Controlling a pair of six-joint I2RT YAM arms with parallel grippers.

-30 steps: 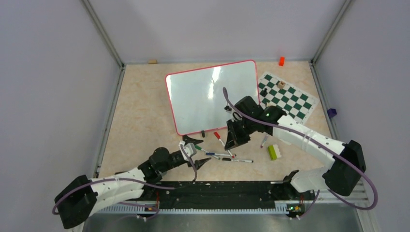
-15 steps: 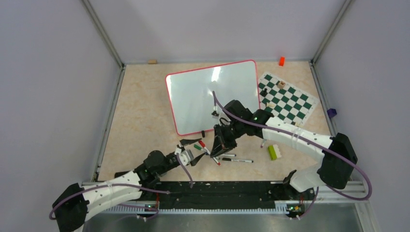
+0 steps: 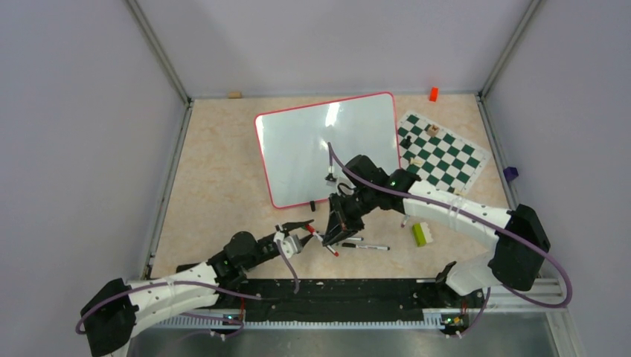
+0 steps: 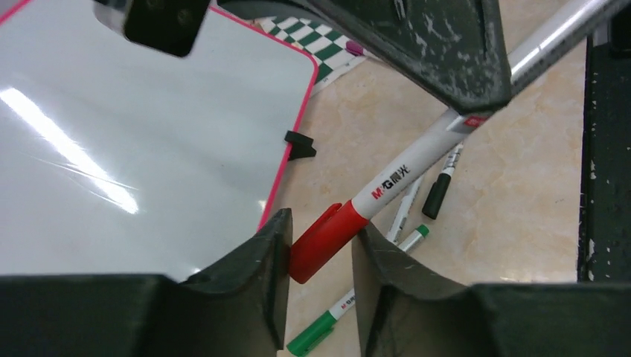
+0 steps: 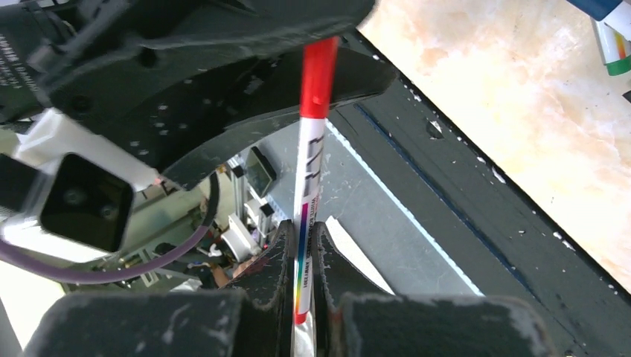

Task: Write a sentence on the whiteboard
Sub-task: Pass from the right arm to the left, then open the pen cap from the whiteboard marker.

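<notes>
Setting: pale marbled surface [image 3: 216, 186] inside plain lilac walls, both arms reaching to the middle.
Whiteboard: the whiteboard [image 3: 312, 149] lies flat beyond both sets of jaws, blank; no sentence on it yet.
Marker: a red-capped marker [image 4: 417, 163] with a white barrel spans the gap between the two arms, just off the board's near edge.
Right gripper: the right gripper [image 5: 301, 290] has its jaws clenched on the marker's barrel, the red cap pointing away from them.
Left gripper: the left gripper [image 4: 320, 253] has its jaws on either side of the red cap [image 4: 327, 238]; a slight gap shows, so I cannot tell whether they grip it yet.
Loose items: spare markers [image 3: 357, 244] lie below the jaws on the surface; a checkered chess mat [image 3: 439, 149] sits beyond the right arm.
Step in hand: uncapping, judging by the two-handed hold.
Next move: probably the left jaws must pinch the cap firmly, then the arms pull apart along the marker's axis, and the right carries the tip to the board.
</notes>
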